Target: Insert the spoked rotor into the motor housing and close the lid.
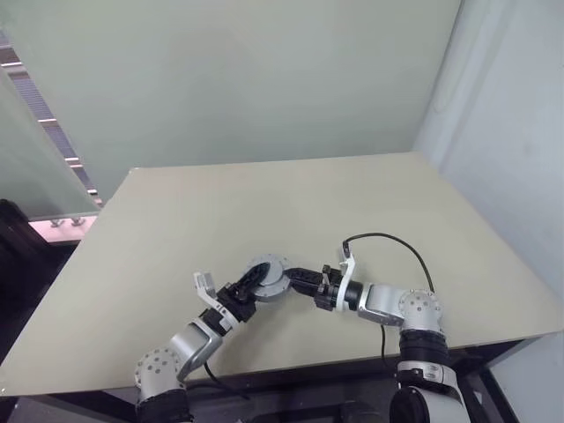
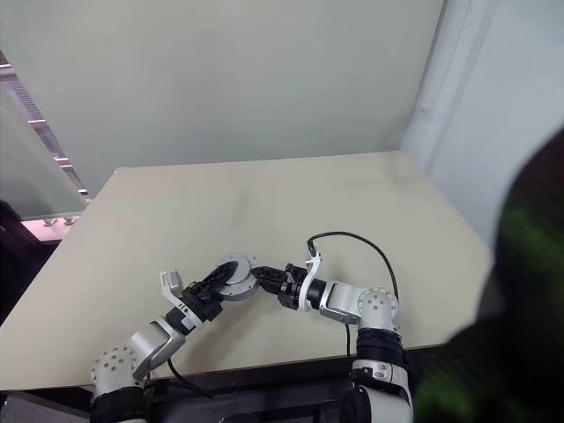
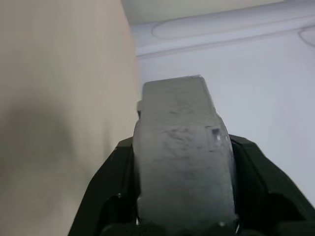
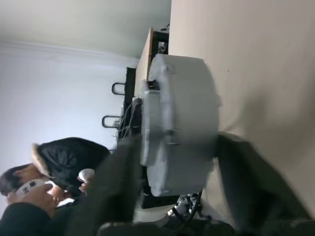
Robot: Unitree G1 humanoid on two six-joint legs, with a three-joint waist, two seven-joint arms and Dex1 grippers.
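Observation:
The motor housing (image 1: pixel 269 273), a round silver-rimmed part, hangs low over the front middle of the beige table (image 1: pixel 264 203), between both grippers. Its upward face is grey with a dark patch, and I cannot tell whether that is the lid. The spoked rotor is hidden. My left gripper (image 1: pixel 253 281) comes in from the left. In the left wrist view its black fingers (image 3: pixel 106 196) press against both sides of the grey housing (image 3: pixel 182 157). My right gripper (image 1: pixel 295 278) reaches in from the right. Its fingers (image 4: pixel 118 187) stand on either side of the housing (image 4: pixel 179 128), close against it.
A black cable (image 1: pixel 388 238) loops up from my right wrist. The table's front edge (image 1: pixel 264 370) runs just below the arms and a wall closes off the right side. In the right wrist view a person (image 4: pixel 64 162) in dark clothing holds white controllers beyond the table.

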